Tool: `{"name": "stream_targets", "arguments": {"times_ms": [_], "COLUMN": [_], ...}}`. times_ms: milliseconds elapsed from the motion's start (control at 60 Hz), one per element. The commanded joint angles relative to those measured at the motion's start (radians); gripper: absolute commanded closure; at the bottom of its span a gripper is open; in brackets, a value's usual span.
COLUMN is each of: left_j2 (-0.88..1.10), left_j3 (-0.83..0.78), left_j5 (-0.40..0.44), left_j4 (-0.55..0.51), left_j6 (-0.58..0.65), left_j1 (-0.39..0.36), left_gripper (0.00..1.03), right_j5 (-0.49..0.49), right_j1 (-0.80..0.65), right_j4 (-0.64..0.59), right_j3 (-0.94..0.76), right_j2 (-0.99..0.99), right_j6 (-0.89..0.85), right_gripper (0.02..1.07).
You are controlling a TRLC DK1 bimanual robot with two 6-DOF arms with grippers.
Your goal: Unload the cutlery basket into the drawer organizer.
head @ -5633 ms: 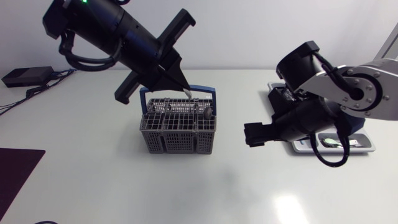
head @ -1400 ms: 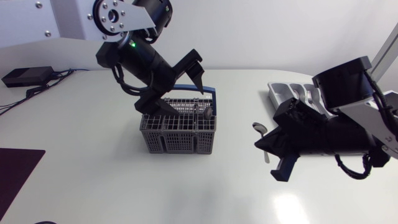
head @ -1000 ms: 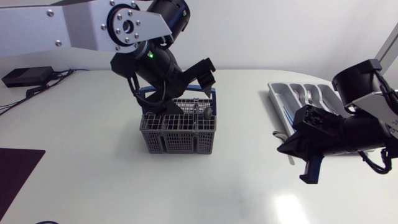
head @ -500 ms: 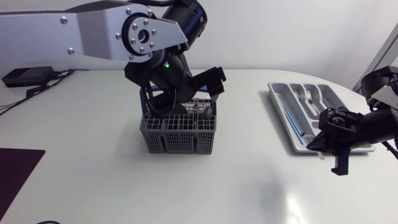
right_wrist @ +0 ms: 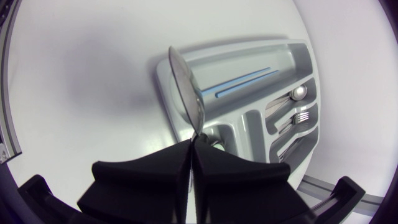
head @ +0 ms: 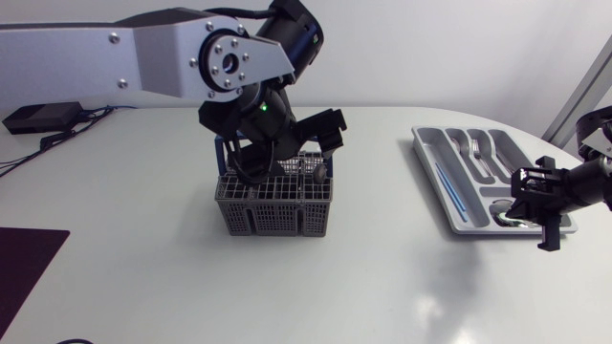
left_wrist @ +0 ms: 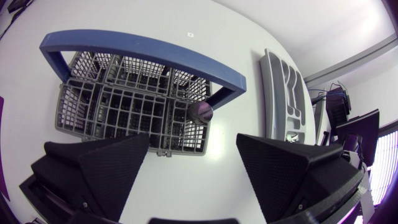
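Observation:
The grey cutlery basket [head: 274, 203] with a blue handle [left_wrist: 149, 51] stands mid-table. One utensil's round handle end [left_wrist: 201, 112] sticks up in it near the handle. My left gripper [left_wrist: 193, 171] hangs open just above the basket [left_wrist: 124, 109], its fingers wide apart and nothing between them. The grey drawer organizer [head: 435, 167] lies at the right. My right gripper [right_wrist: 193, 149] is shut on a spoon [right_wrist: 185, 93], whose bowl points ahead over the organizer's [right_wrist: 163, 87] near end. In the head view the right gripper [head: 545, 205] hovers over the organizer's front right corner.
The organizer holds two blue chopsticks [right_wrist: 249, 81] in its long compartment and other cutlery in the narrow ones. A black box [head: 40, 117] with cables sits at the far left, and a dark mat [head: 24, 268] lies at the front left edge.
My right arm has carried the spoon to the right, from above the table beside the organizer to over its front end. The left arm has shifted slightly above the basket.

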Motion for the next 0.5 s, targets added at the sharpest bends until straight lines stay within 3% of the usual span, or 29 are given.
{"name": "stream_targets", "arguments": {"times_ms": [0,283,483], "left_j2": [0.015,0.012,0.012], "left_j3": [-0.015,-0.038,-0.052], "left_j5": [-0.011,-0.017,-0.017], "left_j4": [-0.009,-0.01,-0.01], "left_j6": [0.014,0.014,0.013], "left_j1": [-0.005,-0.009,-0.009], "left_gripper": [0.06,0.06,0.06], "right_j5": [0.023,0.086,0.118], "right_j1": [-0.03,-0.098,-0.116], "right_j4": [0.022,0.135,0.196], "right_j3": [0.055,0.153,0.168], "right_j2": [0.07,0.241,0.295], "right_j6": [-0.062,-0.113,-0.119], "right_gripper": [1.01,1.01,0.86]}}
